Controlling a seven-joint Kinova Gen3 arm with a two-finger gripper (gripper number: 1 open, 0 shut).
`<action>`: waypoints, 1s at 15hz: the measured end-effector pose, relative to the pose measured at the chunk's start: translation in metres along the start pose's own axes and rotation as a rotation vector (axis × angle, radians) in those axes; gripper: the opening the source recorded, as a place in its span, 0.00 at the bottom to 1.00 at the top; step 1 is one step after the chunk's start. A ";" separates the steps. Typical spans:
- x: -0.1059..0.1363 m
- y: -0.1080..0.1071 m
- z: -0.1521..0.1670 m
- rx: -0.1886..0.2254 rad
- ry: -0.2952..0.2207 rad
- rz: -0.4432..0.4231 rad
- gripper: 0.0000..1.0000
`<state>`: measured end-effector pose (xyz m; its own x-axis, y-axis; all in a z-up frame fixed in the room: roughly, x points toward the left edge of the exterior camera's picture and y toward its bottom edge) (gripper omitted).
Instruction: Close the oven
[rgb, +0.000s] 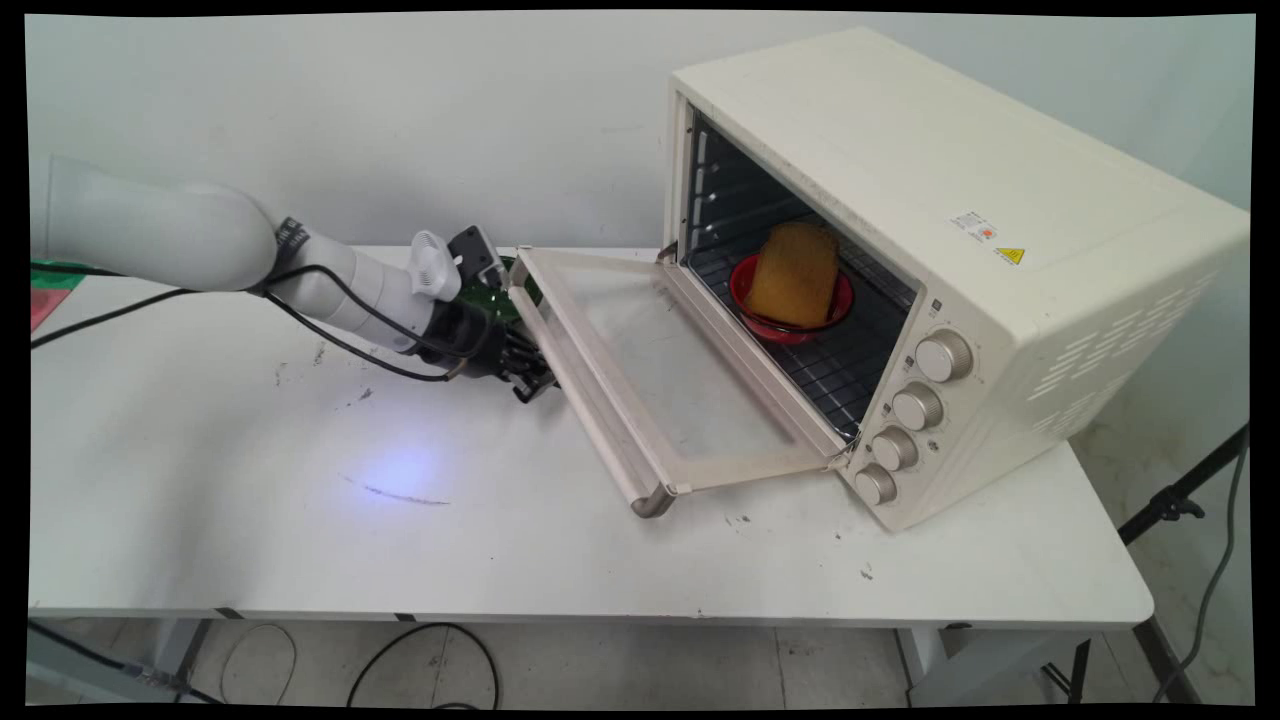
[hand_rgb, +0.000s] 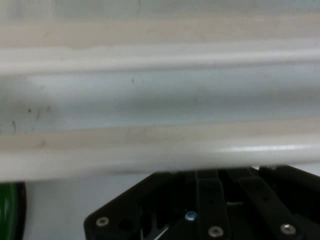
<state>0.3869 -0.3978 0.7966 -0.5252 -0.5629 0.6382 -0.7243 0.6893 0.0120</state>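
Note:
A cream toaster oven (rgb: 900, 160) stands on the right of the white table (rgb: 300, 520), its glass door (rgb: 690, 400) folded down and open. Inside on the wire rack sits a red bowl (rgb: 838, 300) holding a tall yellow-brown loaf-like piece (rgb: 795, 272). My gripper (rgb: 533, 377) is low at the door's outer edge, right against the handle bar (rgb: 590, 405) near its far end. In the hand view the handle bar (hand_rgb: 160, 155) runs across the picture just above my black linkage (hand_rgb: 210, 205) and hides what lies beyond it.
A green round thing (rgb: 503, 293) lies on the table behind my wrist, seen also as a green edge (hand_rgb: 10, 210) at the hand view's lower left. Black cables hang from the arm. A red and green item (rgb: 45, 290) sits at the table's far left.

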 end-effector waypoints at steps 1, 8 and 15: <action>0.003 0.001 0.001 0.000 0.005 -0.002 0.00; 0.034 0.012 -0.004 -0.005 0.053 -0.012 0.00; 0.076 0.021 -0.020 -0.026 0.119 -0.014 0.00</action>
<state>0.3407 -0.4168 0.8605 -0.4572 -0.5153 0.7249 -0.7187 0.6941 0.0401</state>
